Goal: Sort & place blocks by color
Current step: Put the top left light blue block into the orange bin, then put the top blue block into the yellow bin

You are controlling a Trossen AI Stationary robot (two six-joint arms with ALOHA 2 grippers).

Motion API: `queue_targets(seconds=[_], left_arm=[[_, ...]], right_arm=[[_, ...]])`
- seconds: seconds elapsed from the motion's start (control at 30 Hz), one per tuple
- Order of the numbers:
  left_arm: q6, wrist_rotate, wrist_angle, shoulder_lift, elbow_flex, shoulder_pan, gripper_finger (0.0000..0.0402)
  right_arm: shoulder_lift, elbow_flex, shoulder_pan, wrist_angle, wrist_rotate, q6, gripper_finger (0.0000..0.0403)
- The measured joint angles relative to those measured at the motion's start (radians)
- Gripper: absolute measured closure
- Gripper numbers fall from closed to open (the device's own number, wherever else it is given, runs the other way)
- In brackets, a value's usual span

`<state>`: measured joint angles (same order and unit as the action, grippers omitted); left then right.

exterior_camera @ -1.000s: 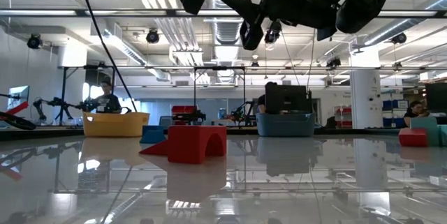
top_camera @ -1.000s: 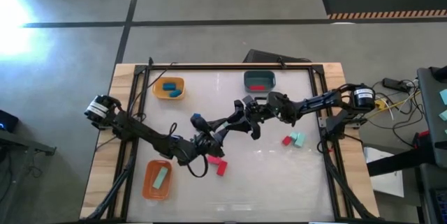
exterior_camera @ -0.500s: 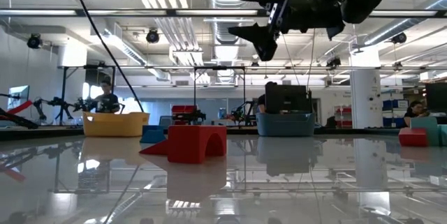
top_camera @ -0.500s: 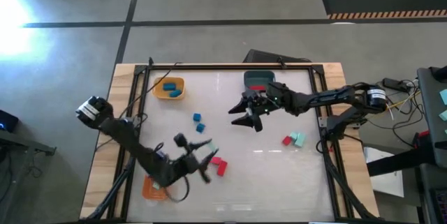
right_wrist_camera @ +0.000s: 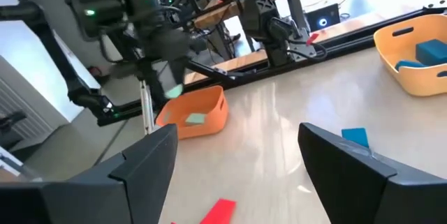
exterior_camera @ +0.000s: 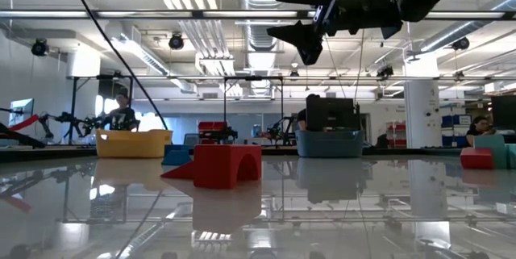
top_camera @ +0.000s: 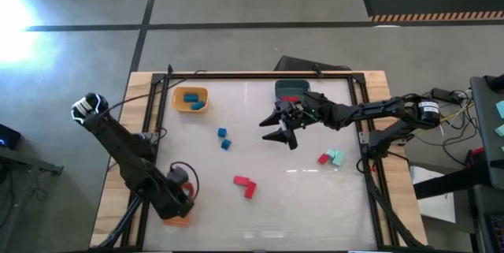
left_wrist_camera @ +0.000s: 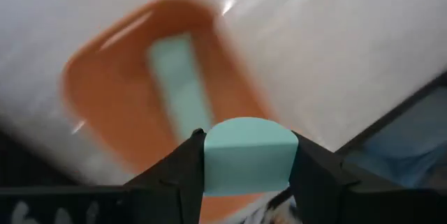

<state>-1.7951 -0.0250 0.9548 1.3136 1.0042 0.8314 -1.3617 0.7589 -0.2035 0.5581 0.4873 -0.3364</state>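
- Where the high view looks straight down on the table, the left gripper hangs over the orange tray near the front-left corner, largely covering it.
- Toward the far edge, the right gripper hovers beside the dark teal-grey tray, which holds a red block, with its fingers spread wide and nothing between them.
- Near the far-left corner, the yellow tray holds blue blocks; two more blue cubes lie loose on the table, two red blocks touch each other toward the front edge, and a red block with a mint block sits near the right edge.
- From table height, the low view shows a red arch-shaped block nearest, the yellow tray and the grey tray behind it, and the right gripper overhead, open and empty.
- Looking past its own fingers, the left wrist view shows a mint-green block clamped between them, above the orange tray, where a mint bar already lies.
- Across the table, the right wrist view shows its own two fingers well apart and empty, the orange tray with a mint piece inside, and the left arm above it.
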Motion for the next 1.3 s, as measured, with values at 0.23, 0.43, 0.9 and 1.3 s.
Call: queue_targets(seconds=[0.23, 0.43, 0.9, 1.3], left_arm=[[-0.011, 0.068, 0.007, 0.012, -0.059, -0.008, 0.0238], [-0.006, 0.072, -0.001, 0.024, -0.072, -0.014, 0.0193], [0.181, -0.225, -0.157, 0.025, -0.029, -0.106, 0.0174], [0.759, -0.291, -0.214, 0.025, -0.058, -0.468, 0.0174]], right_arm=[[0.0, 0.0, 0.0, -0.001, 0.0, 0.01, 0.0118], [0.0, 0.0, -0.002, -0.002, -0.001, -0.003, 0.0115], [0.038, 0.004, -0.002, -0.105, 0.036, -0.086, 0.014], [0.147, 0.03, -0.002, -0.475, -0.205, 0.121, 0.0149]])
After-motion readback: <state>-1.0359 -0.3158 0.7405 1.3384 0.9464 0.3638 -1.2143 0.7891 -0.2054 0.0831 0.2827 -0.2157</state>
